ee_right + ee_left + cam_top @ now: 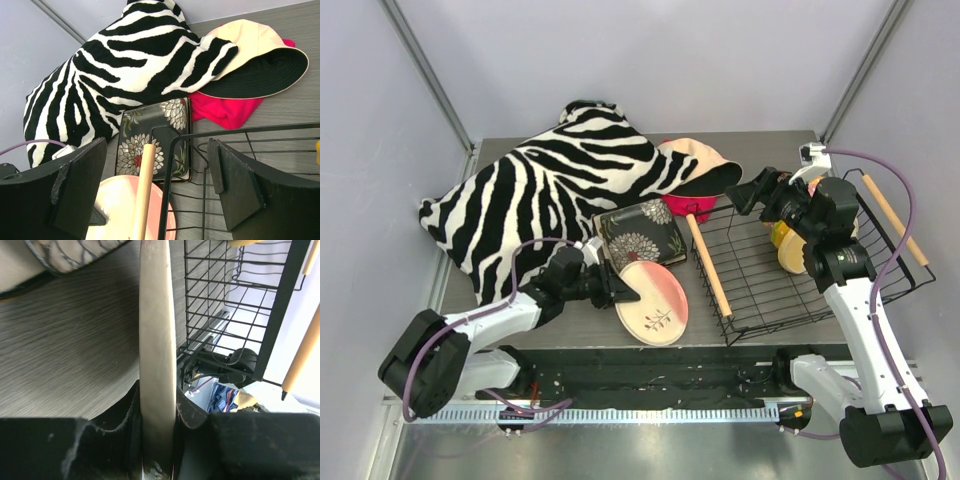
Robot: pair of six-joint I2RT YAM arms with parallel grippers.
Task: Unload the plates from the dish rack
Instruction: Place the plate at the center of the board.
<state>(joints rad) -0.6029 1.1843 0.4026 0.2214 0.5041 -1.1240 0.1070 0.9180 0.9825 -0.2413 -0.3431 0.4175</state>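
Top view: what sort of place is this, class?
Probably a robot test booth, not a kitchen: plain walls box in a small table, the left arm and right arm are mounted at its near edge, and a zebra cushion lies near the dish rack.

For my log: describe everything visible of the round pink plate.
The round pink plate is glossy and ceramic-looking, shading from cream to salmon pink, with a dark sprig painted near its front edge. It lies outside the dish rack, just left of its wooden handle, its far rim overlapping the dark square plate. The left gripper is shut on its left rim, seen edge-on in the wrist view. Whether it rests on the table is unclear.
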